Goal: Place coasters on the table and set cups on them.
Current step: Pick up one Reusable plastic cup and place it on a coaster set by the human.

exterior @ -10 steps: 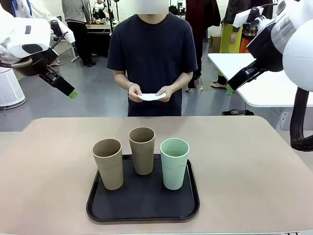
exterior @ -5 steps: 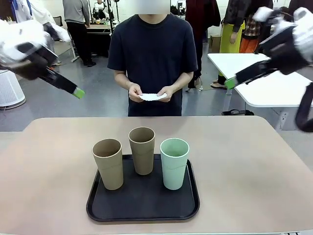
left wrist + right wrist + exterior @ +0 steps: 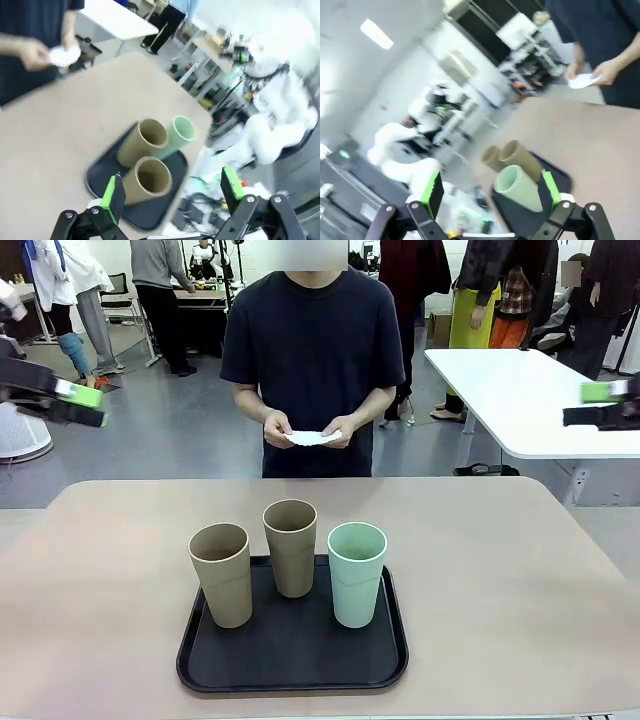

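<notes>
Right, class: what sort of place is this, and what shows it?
Probably a robotics lab or demo hall: the open left pincer and right pincer flank the table, a tray holds three cups, and bystanders stand by a white-topped table.

**Open-plan robotics laboratory.** A beige table (image 3: 560,570) stands on a bare grey floor (image 3: 170,450) in a large shared hall. A white-topped table (image 3: 520,400) stands near it, with an office chair (image 3: 120,288) and several standing people (image 3: 155,280) among work tables farther back. The wrist views add a white robot arm (image 3: 280,125) beside the table, dark cabinets (image 3: 490,25) and cluttered benches (blurred), and a bright strip ceiling light (image 3: 377,34), all typical of a research workspace rather than a home or shop.
</notes>
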Controlling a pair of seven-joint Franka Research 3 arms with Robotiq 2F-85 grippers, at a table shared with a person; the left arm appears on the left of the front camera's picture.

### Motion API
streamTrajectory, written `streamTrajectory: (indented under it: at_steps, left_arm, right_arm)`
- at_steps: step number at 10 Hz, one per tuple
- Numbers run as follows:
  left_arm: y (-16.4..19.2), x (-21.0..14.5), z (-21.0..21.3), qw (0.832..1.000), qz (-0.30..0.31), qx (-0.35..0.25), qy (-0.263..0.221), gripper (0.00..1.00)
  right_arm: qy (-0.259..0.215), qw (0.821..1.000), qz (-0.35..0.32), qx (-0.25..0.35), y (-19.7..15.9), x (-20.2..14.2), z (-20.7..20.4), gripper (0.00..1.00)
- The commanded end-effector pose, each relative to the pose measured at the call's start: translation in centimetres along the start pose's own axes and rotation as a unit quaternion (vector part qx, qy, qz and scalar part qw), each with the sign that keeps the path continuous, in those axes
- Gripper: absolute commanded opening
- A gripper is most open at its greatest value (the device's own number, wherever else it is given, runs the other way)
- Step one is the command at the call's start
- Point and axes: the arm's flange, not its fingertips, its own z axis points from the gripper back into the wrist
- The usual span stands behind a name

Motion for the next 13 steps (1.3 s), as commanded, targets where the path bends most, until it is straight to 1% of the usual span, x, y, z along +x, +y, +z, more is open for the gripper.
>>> streamTrajectory:
  at_steps: [1,2,3,4,5,7,8,10,12,13]
  left_arm:
    - [1.5,-2.2,5.1,0.989,0.130,0.071,-0.002,1.00]
    - [2.1,-2.8,7.8,0.984,0.154,0.090,-0.004,1.00]
    - [2.4,-3.7,9.8,0.978,0.180,0.105,0.017,1.00]
    - [2.3,-4.9,11.6,0.969,0.205,0.132,0.030,1.00]
    - [2.5,-5.1,13.1,0.964,0.222,0.141,0.039,1.00]
    - [2.4,-6.3,15.7,0.964,0.230,0.128,0.041,1.00]
    - [2.5,-6.7,17.1,0.963,0.235,0.126,0.036,1.00]
    - [2.1,-7.4,18.6,0.961,0.242,0.135,0.028,1.00]
    - [1.8,-8.1,19.7,0.956,0.250,0.152,0.019,1.00]
    - [1.5,-8.1,19.8,0.955,0.249,0.160,0.022,1.00]
  right_arm:
    - [-0.096,0.960,-0.255,0.065,0.6,-4.8,3.8,1.00]
    - [-0.115,0.955,-0.270,0.045,0.8,-5.7,6.1,1.00]
    - [-0.116,0.952,-0.282,0.023,1.3,-6.4,7.6,1.00]
    - [-0.112,0.951,-0.287,-0.002,2.1,-6.9,9.0,1.00]
    - [-0.108,0.952,-0.285,-0.019,2.7,-7.1,9.7,1.00]
    - [-0.083,0.957,-0.274,-0.053,3.5,-7.3,10.2,1.00]
    - [-0.069,0.957,-0.265,-0.097,3.7,-7.2,10.1,1.00]
    - [-0.057,0.958,-0.259,-0.108,4.5,-6.9,10.0,1.00]
    - [-0.025,0.963,-0.245,-0.110,5.2,-6.7,10.0,1.00]
    - [0.000,0.966,-0.236,-0.107,5.6,-6.5,10.0,1.00]
